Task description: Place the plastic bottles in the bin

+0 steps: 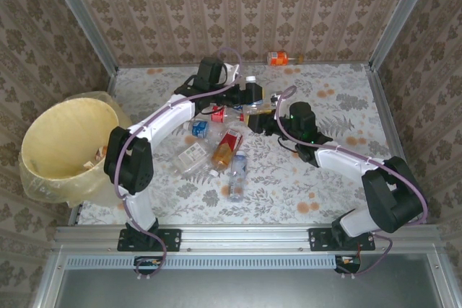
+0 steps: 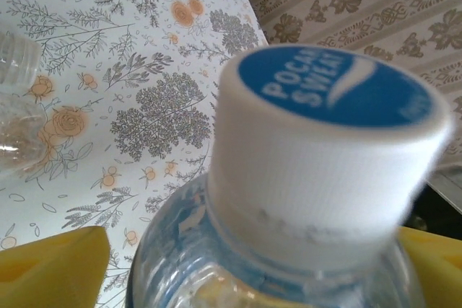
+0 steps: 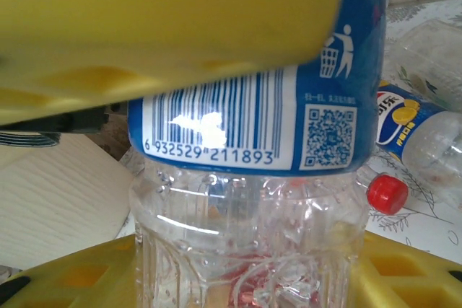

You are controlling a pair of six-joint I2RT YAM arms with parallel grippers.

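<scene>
Both arms meet at far centre of the desk [image 1: 339,171]. Right tool [image 3: 242,275] is clenched on the blue-label bottle [image 3: 253,142]. Its yellow fingers [image 3: 72,272] press the clear ribbed body from both sides, below the barcode. Left tool [image 2: 242,279] sits around the same bottle just under its white cap [image 2: 325,142], which is printed Pocari Sweat. There is a yellow finger [image 2: 50,265] on each side, with a thin gap at the left one, so it is not grasping yet. In the right wrist view a big blurred yellow shape crosses in front of the label's upper part.

The bin [image 1: 61,124] stands at the left, off the desk's left edge and well apart from the held bottle. It is pale yellow with a thin liner, and a few items lie at the bottom.

The loose bottles [image 1: 229,141] lie in a cluster at desk centre, just near of the two tools, all on their sides. They carry red, blue and white labels, and one holds orange liquid. An orange bottle [image 1: 280,58] lies alone at the far edge by the wall. A red-capped bottle [image 3: 387,194] lies just left of the held one.
</scene>
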